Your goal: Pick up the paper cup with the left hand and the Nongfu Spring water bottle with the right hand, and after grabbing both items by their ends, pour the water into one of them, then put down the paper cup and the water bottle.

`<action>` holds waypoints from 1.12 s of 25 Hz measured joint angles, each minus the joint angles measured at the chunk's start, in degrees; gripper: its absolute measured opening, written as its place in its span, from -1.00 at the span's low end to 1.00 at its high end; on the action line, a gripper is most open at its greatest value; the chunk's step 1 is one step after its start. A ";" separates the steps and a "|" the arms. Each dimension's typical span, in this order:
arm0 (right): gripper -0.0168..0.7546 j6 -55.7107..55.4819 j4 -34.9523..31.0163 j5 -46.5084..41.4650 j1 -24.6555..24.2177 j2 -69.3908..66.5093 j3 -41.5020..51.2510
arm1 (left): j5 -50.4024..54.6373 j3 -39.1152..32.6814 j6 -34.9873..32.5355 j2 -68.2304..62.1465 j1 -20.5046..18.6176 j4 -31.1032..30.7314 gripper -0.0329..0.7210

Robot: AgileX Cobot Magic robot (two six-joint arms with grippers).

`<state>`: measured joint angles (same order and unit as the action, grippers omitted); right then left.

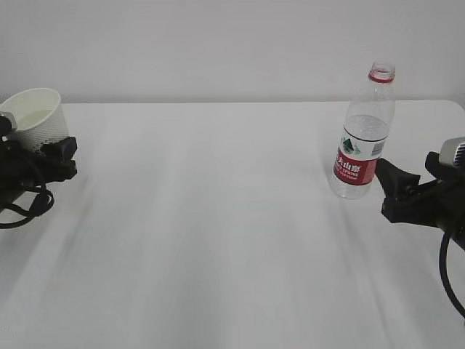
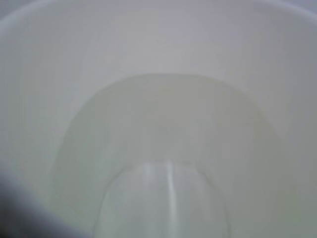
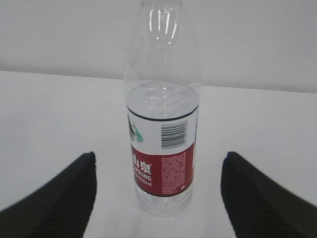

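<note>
Both items mid-put-down: left hand (image 1: 43, 156) clamped on paper cup (image 1: 38, 116) upper left; right hand (image 3: 157, 196) open, short of water bottle (image 3: 162, 124), already released. Next: lower cup, let go.

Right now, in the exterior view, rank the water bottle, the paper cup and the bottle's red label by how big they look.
1. Nongfu Spring water bottle, clearly the largest.
2. Paper cup, partly cut off by the left gripper, so its full size is unsure.
3. Red label, smallest.
</note>
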<state>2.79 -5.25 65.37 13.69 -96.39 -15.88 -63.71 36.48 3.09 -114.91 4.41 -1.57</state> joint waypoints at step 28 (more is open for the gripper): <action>0.58 0.00 0.00 0.00 0.00 0.00 0.00 | -1.81 0.12 0.00 -8.98 -1.58 0.21 0.39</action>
<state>2.79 -5.25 65.37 13.69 -96.39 -15.88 -65.52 36.61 3.09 -123.89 2.83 -1.36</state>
